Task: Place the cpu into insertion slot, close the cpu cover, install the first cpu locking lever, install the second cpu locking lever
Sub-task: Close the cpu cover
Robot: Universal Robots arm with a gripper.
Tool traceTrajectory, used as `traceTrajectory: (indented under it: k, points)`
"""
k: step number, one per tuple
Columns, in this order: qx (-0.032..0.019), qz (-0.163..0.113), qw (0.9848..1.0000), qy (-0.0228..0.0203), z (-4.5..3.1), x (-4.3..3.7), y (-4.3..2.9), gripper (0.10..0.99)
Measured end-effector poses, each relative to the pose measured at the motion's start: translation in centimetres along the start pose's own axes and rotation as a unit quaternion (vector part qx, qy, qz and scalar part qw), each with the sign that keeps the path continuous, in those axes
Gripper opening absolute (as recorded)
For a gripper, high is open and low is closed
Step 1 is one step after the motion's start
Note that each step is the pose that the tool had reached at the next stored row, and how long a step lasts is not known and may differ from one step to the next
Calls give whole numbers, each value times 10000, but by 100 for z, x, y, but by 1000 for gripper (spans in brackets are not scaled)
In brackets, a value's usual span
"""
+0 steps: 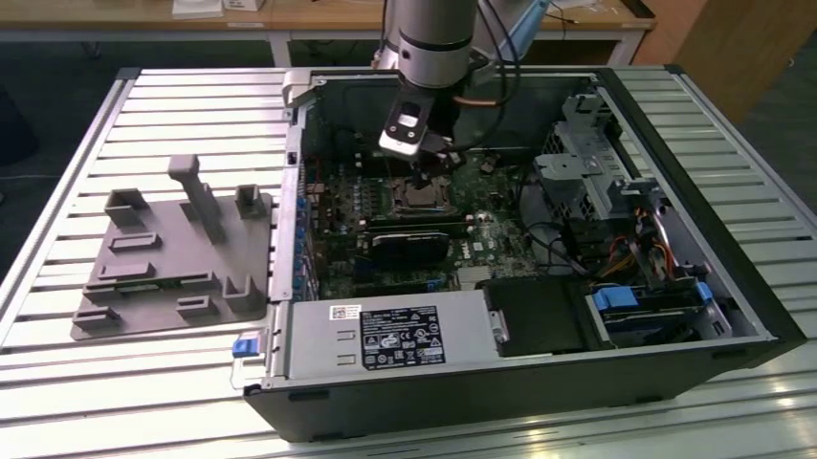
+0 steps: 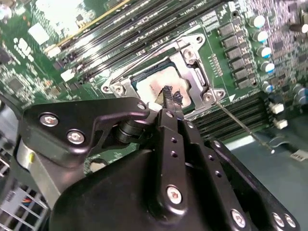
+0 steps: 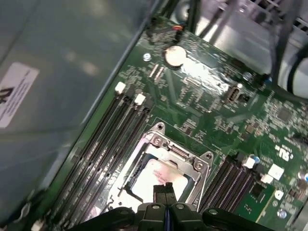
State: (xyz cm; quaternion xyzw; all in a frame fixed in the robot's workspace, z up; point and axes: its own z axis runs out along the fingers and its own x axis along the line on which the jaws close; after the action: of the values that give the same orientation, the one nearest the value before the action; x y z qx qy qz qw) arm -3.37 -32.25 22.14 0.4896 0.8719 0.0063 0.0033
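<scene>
the gripper point(image 3: 166, 188) is nearest, its two fingers point(image 3: 160, 191) squeezed together, holding nothing, maybe to push and not grab. its tips hang just over the cpu point(image 3: 151, 175), which lies in the insertion slot point(image 3: 132, 171), cpu cover point(image 3: 179, 153) down around it.

One computer case point(image 1: 511, 406), inside it one motherboard point(image 3: 207, 98), one cpu point(image 3: 155, 174), one cpu cover point(image 3: 200, 166), one graphics card point(image 1: 411, 241), beside it one grey fixture point(image 1: 160, 282)

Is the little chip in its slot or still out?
In. The cpu lies flat and sunken, with the cover framing it all round.
</scene>
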Motion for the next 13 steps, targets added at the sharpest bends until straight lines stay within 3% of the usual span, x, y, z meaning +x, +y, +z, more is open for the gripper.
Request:
traceTrajectory:
  k: [4,7,13]
  points:
    - [0,-367,9993,6,1,0,0,102]
    - [0,-637,9980,9,1,0,0,102]
    - [1,-1182,9930,17,2,0,0,102]
